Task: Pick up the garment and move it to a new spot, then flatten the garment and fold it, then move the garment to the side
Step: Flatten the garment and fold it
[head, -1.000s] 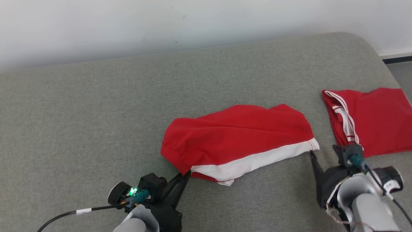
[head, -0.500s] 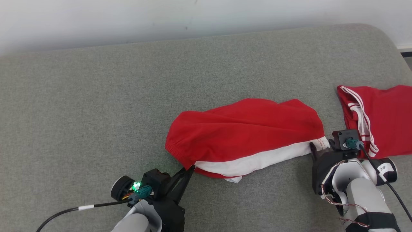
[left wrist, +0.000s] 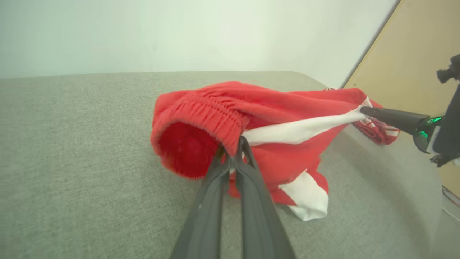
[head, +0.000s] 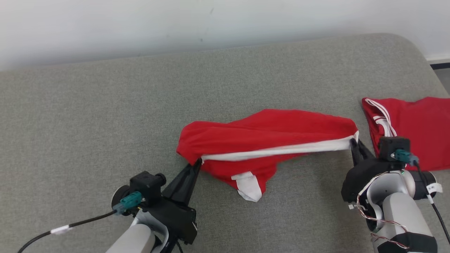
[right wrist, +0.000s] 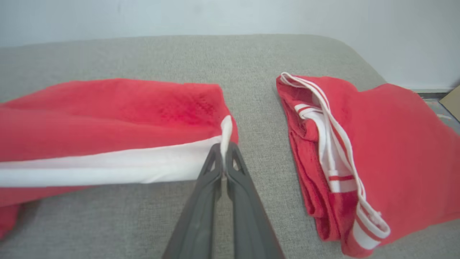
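Because each clenched only a thin edge, the left pincer [head: 197, 162] on the waistband and the right pincer [head: 352, 142] on the white hem, a hard pull could have slipped the shorts [head: 267, 131] free. They hung taut between both, low over the bed [head: 105, 123]: red, white-striped, one leg drooping.

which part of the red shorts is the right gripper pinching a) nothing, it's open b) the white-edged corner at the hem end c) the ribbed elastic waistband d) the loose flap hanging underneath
B: the right gripper is shut on the white-edged corner of the garment, while the left gripper pinches the ribbed waistband.
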